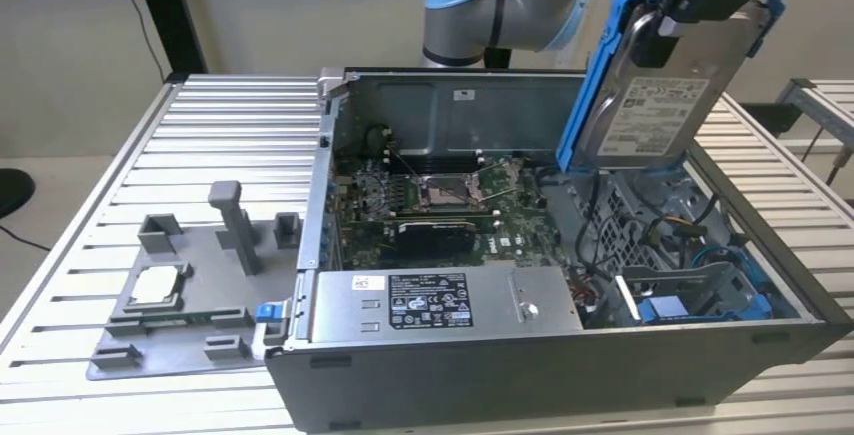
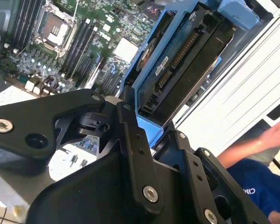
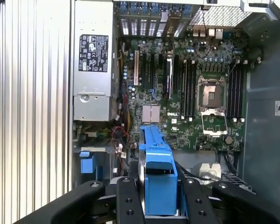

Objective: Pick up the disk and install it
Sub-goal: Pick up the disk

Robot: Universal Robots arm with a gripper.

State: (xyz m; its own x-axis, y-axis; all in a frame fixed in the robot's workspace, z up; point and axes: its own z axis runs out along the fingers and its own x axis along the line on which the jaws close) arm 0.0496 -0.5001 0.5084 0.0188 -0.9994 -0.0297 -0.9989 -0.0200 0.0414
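Pincer [image 3: 159,201] clamping disk [image 1: 653,105] edges, above open case [image 1: 534,360]

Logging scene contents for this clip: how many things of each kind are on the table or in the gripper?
Disk, held in the gripper above the case: 1
Open computer case: 1
Grey fixture tray: 1
Square silver chip on that tray: 1
Total: 4

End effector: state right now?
End effector: closed, holding the disk above the open computer case.
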